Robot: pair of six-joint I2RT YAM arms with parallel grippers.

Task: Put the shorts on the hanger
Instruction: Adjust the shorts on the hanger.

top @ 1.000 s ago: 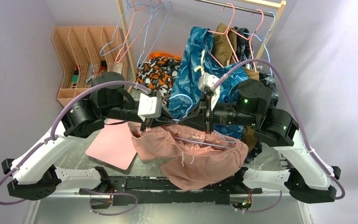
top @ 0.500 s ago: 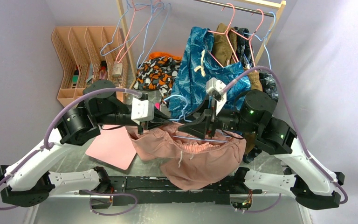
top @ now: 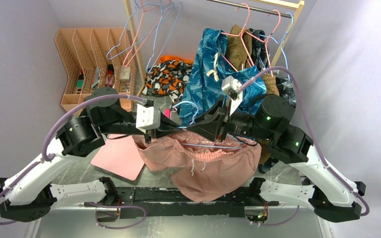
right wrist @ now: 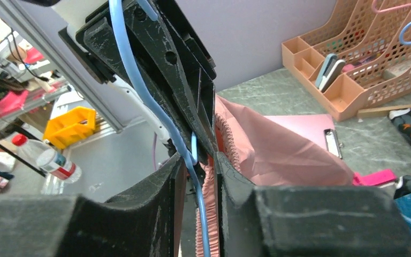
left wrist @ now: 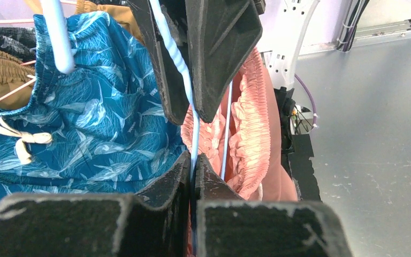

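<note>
Right claw [right wrist: 195,160] has loosened — left claw [left wrist: 193,160] pinches pale-blue hanger [left wrist: 177,53]; salmon shorts [top: 208,168] sag, baggy.

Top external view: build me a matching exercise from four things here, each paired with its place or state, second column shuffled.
1 shorts
2 hanger
3 blue patterned garment
4 pink board

A flat on the table, left side
B clamped in the left jaws
C bunched loosely at the centre
D hanging at the back of the scene

Pairs: 1-C, 2-B, 3-D, 4-A
</note>
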